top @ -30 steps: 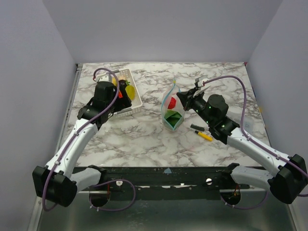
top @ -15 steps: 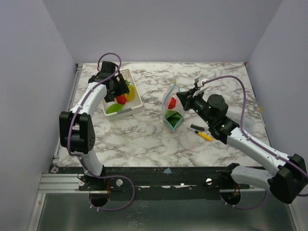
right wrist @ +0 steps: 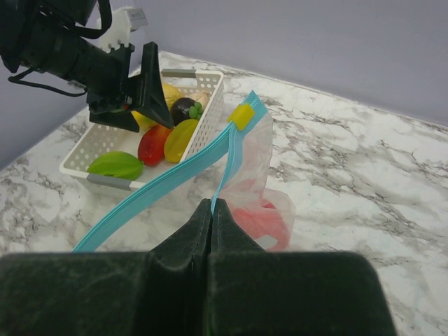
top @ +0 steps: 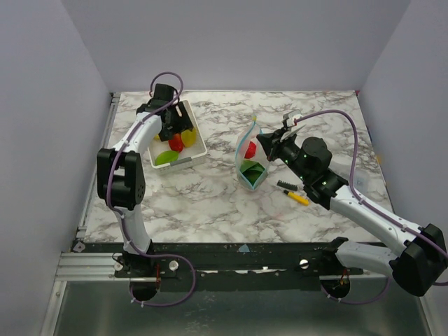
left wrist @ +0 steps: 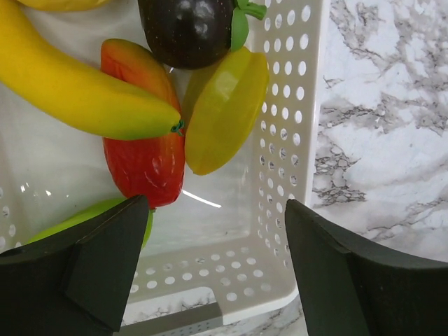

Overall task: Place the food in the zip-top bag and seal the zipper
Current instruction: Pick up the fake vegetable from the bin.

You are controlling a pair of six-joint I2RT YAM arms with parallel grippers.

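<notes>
The clear zip-top bag [top: 250, 159] stands open mid-table with a red piece [right wrist: 260, 222] and a green piece [top: 250, 170] inside. My right gripper [right wrist: 212, 204] is shut on one lip of its light-blue zipper [right wrist: 168, 181] and holds the mouth open. My left gripper [left wrist: 213, 269] is open and empty above the white basket [left wrist: 297, 126]. In the basket lie a yellow banana [left wrist: 70, 84], a red piece [left wrist: 143, 150], a yellow star fruit [left wrist: 220, 108], a dark eggplant [left wrist: 187, 31] and a green piece [top: 166, 158].
A yellow-and-black pen [top: 296, 197] and a small dark comb-like piece [top: 284, 185] lie on the marble right of the bag. The basket stands at the back left. Grey walls close the table on three sides.
The left arm has swung back over the basket, its gripper now hovering lower over the food. The right gripper and bag have not moved.
</notes>
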